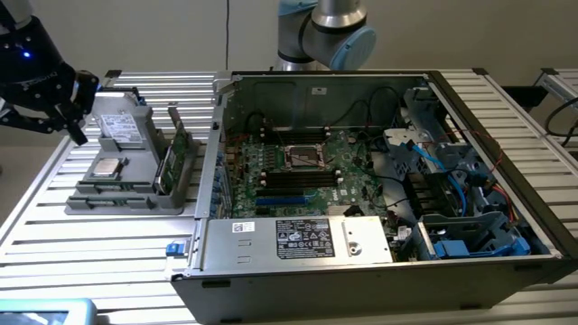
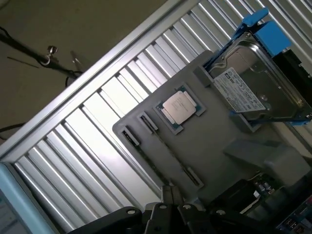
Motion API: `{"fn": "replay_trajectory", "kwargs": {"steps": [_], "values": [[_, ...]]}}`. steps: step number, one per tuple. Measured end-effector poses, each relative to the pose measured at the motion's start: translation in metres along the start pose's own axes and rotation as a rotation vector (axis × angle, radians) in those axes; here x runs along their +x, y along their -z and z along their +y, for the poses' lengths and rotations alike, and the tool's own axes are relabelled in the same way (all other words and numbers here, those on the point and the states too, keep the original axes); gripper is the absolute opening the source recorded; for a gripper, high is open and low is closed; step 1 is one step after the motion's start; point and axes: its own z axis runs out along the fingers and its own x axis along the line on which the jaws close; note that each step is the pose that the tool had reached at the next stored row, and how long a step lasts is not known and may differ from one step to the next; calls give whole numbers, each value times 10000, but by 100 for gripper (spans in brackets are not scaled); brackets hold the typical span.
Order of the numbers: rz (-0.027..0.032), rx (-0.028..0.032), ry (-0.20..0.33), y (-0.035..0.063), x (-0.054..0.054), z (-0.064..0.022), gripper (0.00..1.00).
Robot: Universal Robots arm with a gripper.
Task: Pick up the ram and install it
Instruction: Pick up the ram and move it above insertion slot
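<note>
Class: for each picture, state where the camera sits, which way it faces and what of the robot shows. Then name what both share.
Exterior view: raised, off the arm, looking down on the open computer case and grey tray; shows the arm and hand.
Wrist view: on the wrist, looking down onto the tray; shows part of the hand.
Shared: tray, silver processor chip, hard drive.

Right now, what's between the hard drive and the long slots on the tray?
The silver processor chip, in a recess of the gray tray, between hard drive and long slots; the wrist view shows it.
</note>
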Motion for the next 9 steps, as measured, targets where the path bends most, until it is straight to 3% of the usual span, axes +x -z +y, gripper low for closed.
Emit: {"fn": "replay_trajectory", "kwargs": {"steps": [9], "values": [[30,-38,1634,-1,0,0,11]]}}
